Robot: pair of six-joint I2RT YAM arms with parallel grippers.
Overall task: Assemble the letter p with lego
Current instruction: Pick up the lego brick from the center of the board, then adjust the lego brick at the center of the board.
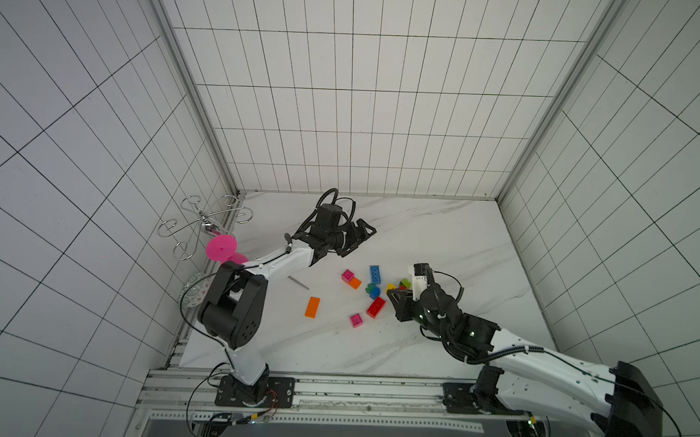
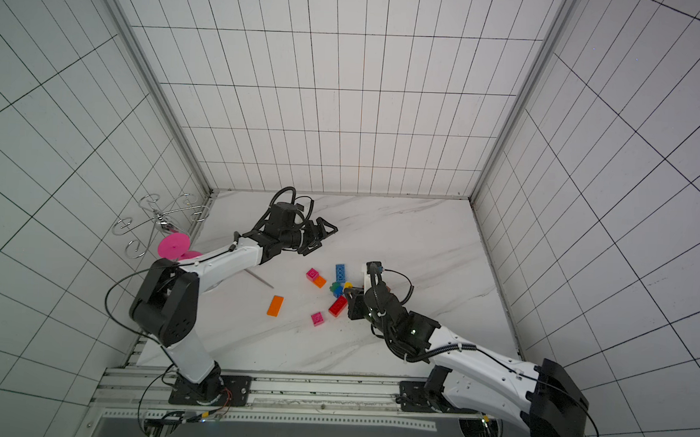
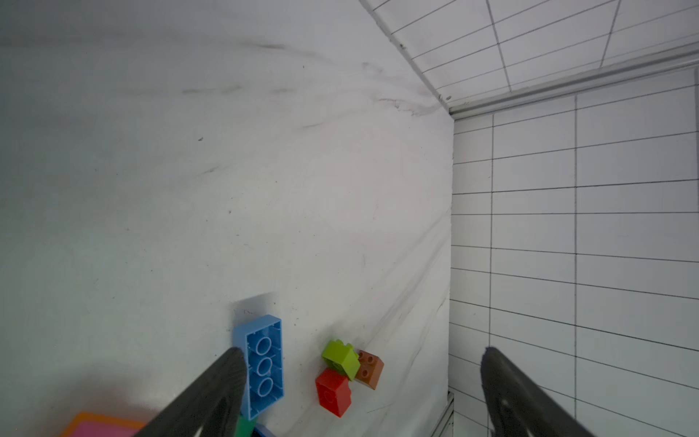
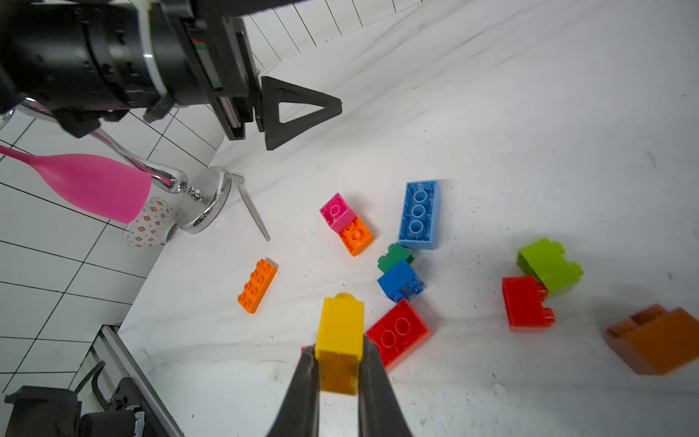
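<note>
My right gripper (image 4: 338,350) is shut on a yellow lego brick (image 4: 340,333), held well above the marble table; the brick shows in a top view (image 1: 391,287). Around it lie loose lego: an upside-down blue long brick (image 4: 419,213), a pink and orange pair (image 4: 346,223), an orange long brick (image 4: 258,285), a red long brick (image 4: 399,331), joined green and blue bricks (image 4: 397,274), and lime (image 3: 340,357), red (image 3: 333,391) and brown (image 3: 370,370) bricks. My left gripper (image 1: 361,240) hovers open and empty, just beyond the pile, toward the back wall.
A pink cup (image 1: 221,248) hangs on a chrome wire rack (image 1: 204,222) at the table's left edge, with a patterned paper cup (image 4: 149,227) at its base. A thin metal rod (image 1: 298,282) lies near the left arm. Tiled walls enclose three sides.
</note>
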